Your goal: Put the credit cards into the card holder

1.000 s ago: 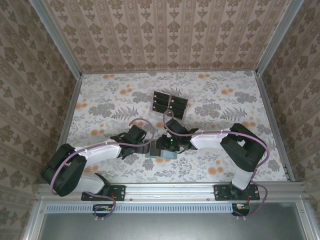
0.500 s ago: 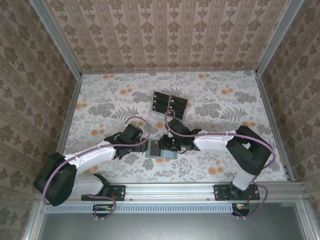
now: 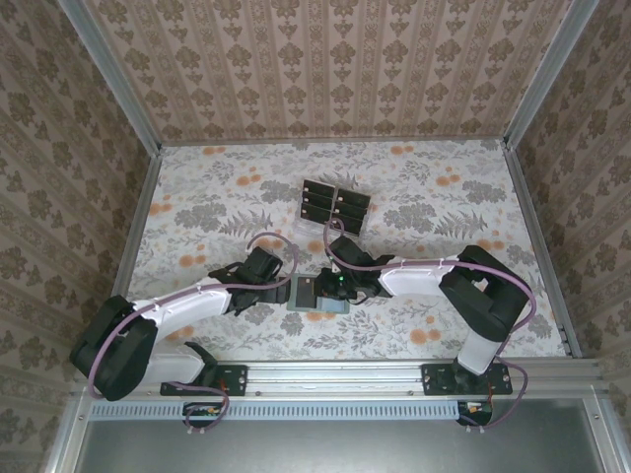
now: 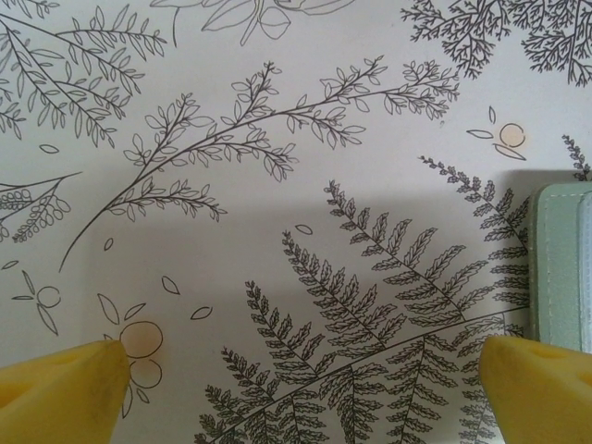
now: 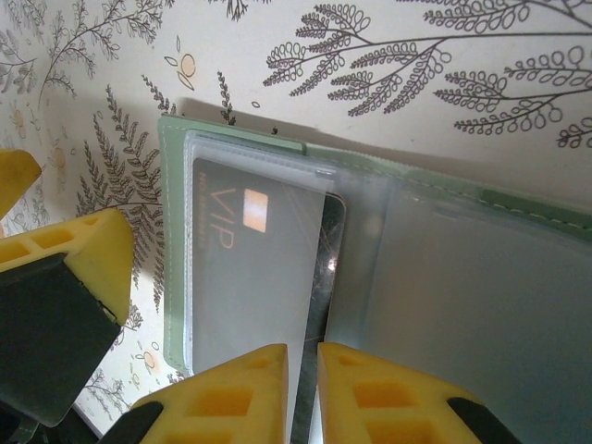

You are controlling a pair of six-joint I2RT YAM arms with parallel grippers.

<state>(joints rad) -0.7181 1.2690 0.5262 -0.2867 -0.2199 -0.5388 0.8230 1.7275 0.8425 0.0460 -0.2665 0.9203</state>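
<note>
Right gripper [image 5: 303, 393] was part open over a credit card [image 5: 326, 259] at the card holder [image 5: 231, 135].
Left gripper [image 4: 301, 363] fingers stood wide apart over the floral table cover [image 4: 277, 92], beside the card holder.

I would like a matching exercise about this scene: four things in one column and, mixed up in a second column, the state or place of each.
Things:
1. left gripper
2. right gripper
3. card holder
4. spare cards

States or places:
A. in rows farther back on the tablecloth
B. open, just beside the holder's edge
C. part open over a credit card that is partly in a clear pocket
D. lying open, sage green

Pairs: 1-B, 2-C, 3-D, 4-A.
</note>
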